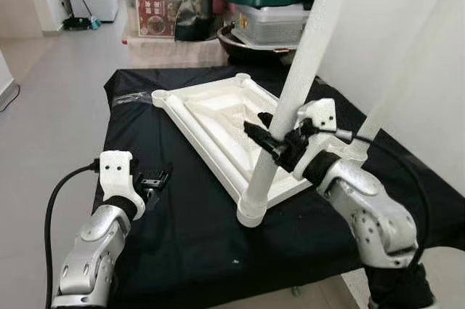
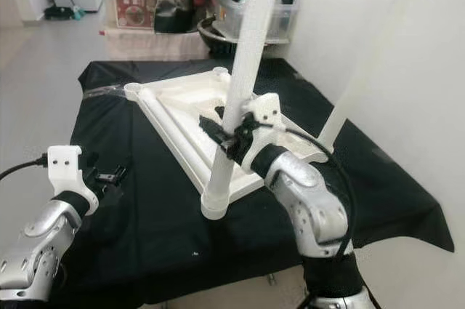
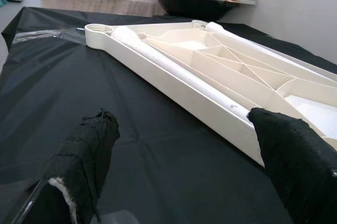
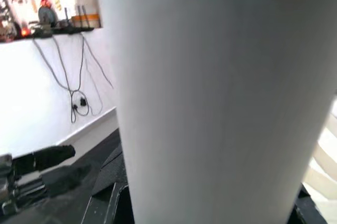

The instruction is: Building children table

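Left eye, risk: the white table leg (image 1: pixel 294 98) stands tilted in the near corner socket (image 1: pixel 251 213) of the upturned white tabletop (image 1: pixel 211 116). If it is not fully seated, I judge a sideways push from the right gripper (image 1: pixel 280 138) could lever it out or slide the tabletop across the black-covered worktop (image 1: pixel 189 229).
Left eye, right fingers: closed around the leg partway up, black tips on either side of the tube.
Left eye, left gripper (image 1: pixel 154 178): low near the worktop's near-left part, apart from the tabletop, holding nothing.
Right eye, second leg (image 2: pixel 363 69): already upright in the far right corner; a swing of the right arm could knock it, in my view.
Left wrist, left fingers (image 3: pixel 87 147): spread wide, empty, above the black cover; the tabletop's ribbed underside lies just ahead, one fingertip overlapping its near edge in the picture, contact unclear.
Right wrist, grip: the white tube sits right against the camera, so the grasp is close; how firm it is cannot be judged.
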You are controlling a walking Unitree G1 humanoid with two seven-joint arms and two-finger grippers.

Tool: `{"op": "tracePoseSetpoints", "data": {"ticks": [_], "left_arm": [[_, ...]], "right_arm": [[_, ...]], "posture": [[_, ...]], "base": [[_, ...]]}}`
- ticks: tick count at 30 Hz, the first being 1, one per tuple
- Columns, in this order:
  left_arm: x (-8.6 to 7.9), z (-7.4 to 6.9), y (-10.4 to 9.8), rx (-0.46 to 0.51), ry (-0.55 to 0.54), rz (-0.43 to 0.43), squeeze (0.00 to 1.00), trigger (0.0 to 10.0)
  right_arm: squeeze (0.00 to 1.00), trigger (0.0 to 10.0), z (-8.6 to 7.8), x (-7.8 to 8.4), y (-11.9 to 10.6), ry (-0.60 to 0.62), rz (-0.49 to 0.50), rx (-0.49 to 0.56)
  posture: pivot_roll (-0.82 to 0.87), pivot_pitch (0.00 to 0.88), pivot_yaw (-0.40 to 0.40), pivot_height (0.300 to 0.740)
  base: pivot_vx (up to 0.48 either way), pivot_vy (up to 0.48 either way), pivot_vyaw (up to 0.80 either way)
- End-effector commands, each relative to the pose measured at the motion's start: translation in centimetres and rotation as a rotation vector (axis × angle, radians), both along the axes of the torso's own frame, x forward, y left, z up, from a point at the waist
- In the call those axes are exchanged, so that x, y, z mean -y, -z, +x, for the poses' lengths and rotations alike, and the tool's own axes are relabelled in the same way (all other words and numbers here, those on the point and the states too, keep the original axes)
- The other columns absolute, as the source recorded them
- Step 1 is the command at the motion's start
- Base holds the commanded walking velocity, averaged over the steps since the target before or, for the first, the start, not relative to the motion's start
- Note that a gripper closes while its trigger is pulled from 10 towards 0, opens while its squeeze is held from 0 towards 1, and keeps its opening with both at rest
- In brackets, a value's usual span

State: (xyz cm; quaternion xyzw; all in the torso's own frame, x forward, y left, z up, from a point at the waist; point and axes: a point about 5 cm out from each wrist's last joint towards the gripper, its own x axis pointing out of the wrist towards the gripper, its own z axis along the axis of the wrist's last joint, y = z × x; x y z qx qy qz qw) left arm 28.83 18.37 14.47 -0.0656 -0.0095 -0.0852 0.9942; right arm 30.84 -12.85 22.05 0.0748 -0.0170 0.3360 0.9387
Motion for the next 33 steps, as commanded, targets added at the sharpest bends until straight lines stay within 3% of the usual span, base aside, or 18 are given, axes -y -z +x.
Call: {"op": "tracePoseSetpoints", "data": {"ticks": [1,5,16,17,19,21,22,23,33], "left_arm": [[-0.2,-0.1,0.7,-0.032,-0.013,0.001,0.00,10.0],[-0.5,-0.3,0.9,-0.042,-0.034,-0.001,0.00,10.0],[-0.2,-0.2,1.1,-0.048,-0.030,-0.001,0.00,10.0],[-0.2,-0.1,1.1,-0.048,-0.031,0.001,0.00,10.0],[-0.2,-0.1,1.1,-0.048,-0.032,0.003,0.00,10.0],[-0.3,-0.1,1.1,-0.049,-0.040,0.007,0.00,10.0],[-0.3,-0.1,1.1,-0.049,-0.040,0.007,0.00,10.0],[-0.4,-0.1,1.1,-0.050,-0.043,0.008,0.00,10.0],[-0.5,-0.2,1.2,-0.054,-0.056,0.005,0.00,10.0]], "right_arm": [[0.00,10.0,0.0,-0.2,4.6,-0.002,-0.018,-0.255],[0.00,10.0,0.0,-0.3,5.3,0.040,0.002,-0.299],[0.00,10.0,-0.8,-1.1,5.4,-0.030,-0.012,-0.299],[0.00,10.0,-0.8,-1.2,4.7,-0.047,-0.057,-0.222],[0.00,10.0,-0.9,-1.2,4.3,-0.061,-0.092,-0.166],[0.00,10.0,-1.3,-1.5,3.4,-0.097,-0.224,-0.019],[0.00,10.0,-1.3,-1.5,3.4,-0.097,-0.224,-0.019],[0.00,10.0,-1.5,-1.6,3.3,-0.113,-0.287,0.029],[0.00,10.0,-2.3,-1.8,4.6,-0.215,-0.488,0.083]], "posture": [[0.07,0.000,-0.099,0.740],[0.06,0.000,-0.101,0.740],[0.05,0.000,-0.094,0.740],[0.05,0.000,-0.093,0.740],[0.05,0.000,-0.093,0.740],[0.05,0.000,-0.093,0.740],[0.05,0.000,-0.093,0.740],[0.05,0.000,-0.093,0.740],[0.05,0.000,-0.099,0.740]], "base": [[0.000,0.000,0.00],[0.000,0.000,0.00],[0.000,0.000,0.00],[0.000,0.000,0.00],[0.000,0.000,0.00],[0.000,0.000,0.00],[0.000,0.000,0.00],[0.000,0.000,0.00],[0.000,0.000,0.00]]}}
